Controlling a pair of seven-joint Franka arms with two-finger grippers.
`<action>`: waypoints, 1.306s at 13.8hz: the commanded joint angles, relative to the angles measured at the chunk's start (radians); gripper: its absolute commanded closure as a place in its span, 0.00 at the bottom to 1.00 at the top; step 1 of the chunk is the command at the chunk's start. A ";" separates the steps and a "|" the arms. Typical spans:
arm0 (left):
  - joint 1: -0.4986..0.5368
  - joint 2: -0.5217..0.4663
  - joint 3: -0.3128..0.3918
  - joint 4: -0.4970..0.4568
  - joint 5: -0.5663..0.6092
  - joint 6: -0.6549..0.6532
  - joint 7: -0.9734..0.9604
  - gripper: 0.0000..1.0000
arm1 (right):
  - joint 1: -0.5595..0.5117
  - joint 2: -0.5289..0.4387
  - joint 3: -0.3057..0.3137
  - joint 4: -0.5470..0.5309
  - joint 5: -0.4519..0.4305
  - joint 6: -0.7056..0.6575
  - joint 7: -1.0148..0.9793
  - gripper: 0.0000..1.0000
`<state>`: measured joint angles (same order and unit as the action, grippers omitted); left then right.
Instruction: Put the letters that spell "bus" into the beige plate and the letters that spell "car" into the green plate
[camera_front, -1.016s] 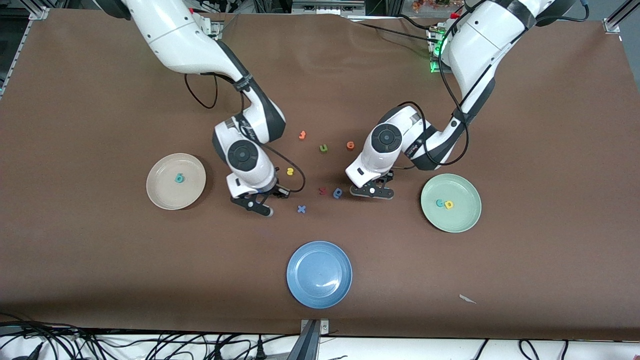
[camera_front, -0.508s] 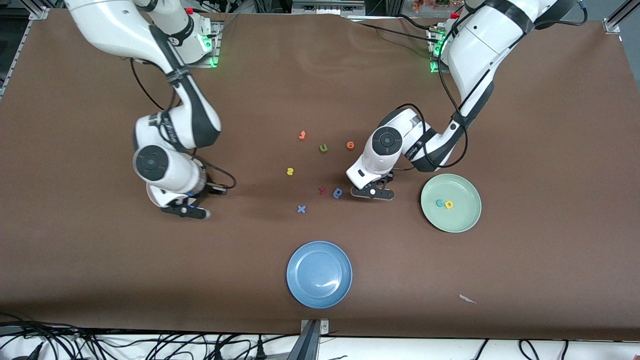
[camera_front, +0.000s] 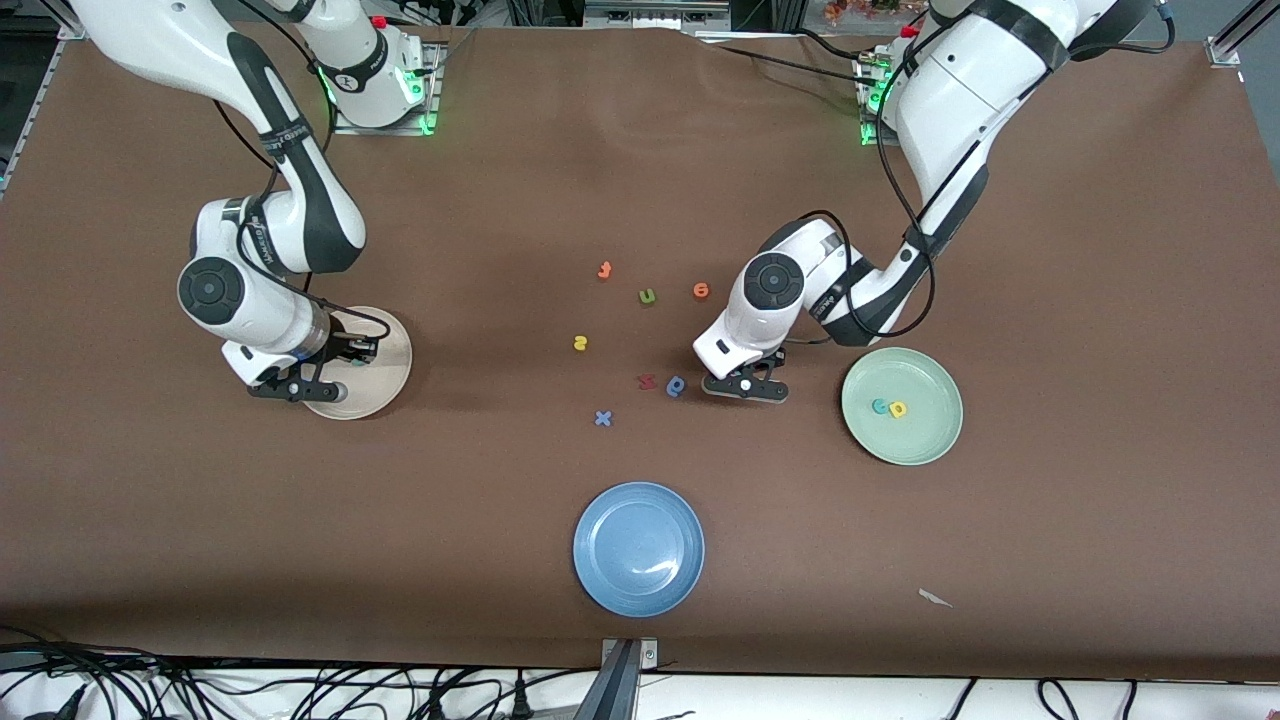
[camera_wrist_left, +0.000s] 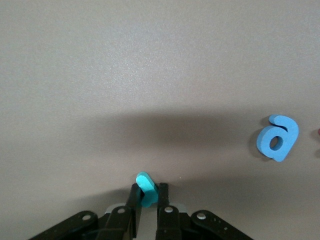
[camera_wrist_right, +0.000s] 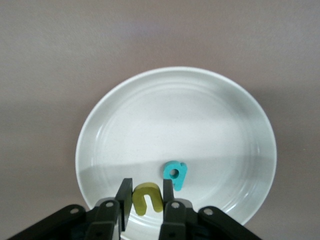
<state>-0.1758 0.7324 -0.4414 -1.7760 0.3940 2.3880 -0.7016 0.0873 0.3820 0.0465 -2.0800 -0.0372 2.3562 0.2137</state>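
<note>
At the left of the front view the right gripper (camera_front: 300, 390) hangs over the left part of the beige plate (camera_front: 385, 375), which sits left of centre on the brown desk (camera_front: 200, 520); the right wrist view shows its fingers (camera_wrist_right: 122, 197) clamped on a yellow "u" (camera_wrist_right: 147, 199) held above the plate's rim, with the teal "b" (camera_wrist_right: 174, 174) lying flat inside the plate just beside it. Moving toward the middle of the front view, a loose scatter of small letters lies on the desk: a yellow "s" (camera_front: 580, 343), an orange letter (camera_front: 604, 269) above it, a blue "x" (camera_front: 602, 418) below, an olive-green "u" (camera_front: 647, 296), a dark red letter (camera_front: 646, 381) and, a small gap to its right, a blue "a" (camera_front: 676, 386), then another orange letter (camera_front: 701, 290) a little higher up. The blue plate (camera_front: 638, 548) lies at lower centre, well apart from the rest. Just right of the blue "a" the left gripper (camera_front: 742, 388) is down at the desk, its fingers (camera_wrist_left: 162, 192) closed on a teal letter (camera_wrist_left: 145, 188) standing on edge (its shape cannot be read from here). At right of centre the green plate (camera_front: 925, 440) holds a teal "c" (camera_front: 880, 406) and a yellow "a" (camera_front: 897, 409) side by side.
</note>
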 joint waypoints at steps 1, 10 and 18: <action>0.005 0.009 0.003 0.006 0.042 -0.007 -0.015 0.94 | 0.012 -0.040 0.015 -0.029 -0.009 0.012 0.064 0.00; 0.211 -0.166 -0.005 0.013 0.040 -0.217 0.336 0.90 | 0.337 0.107 0.015 0.196 0.088 0.012 0.562 0.00; 0.271 -0.162 -0.005 0.023 0.026 -0.254 0.384 0.00 | 0.488 0.327 0.010 0.380 0.076 0.083 0.811 0.01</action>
<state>0.0883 0.5860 -0.4352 -1.7587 0.4119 2.1462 -0.3242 0.5556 0.6683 0.0681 -1.7407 0.0323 2.4280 0.9879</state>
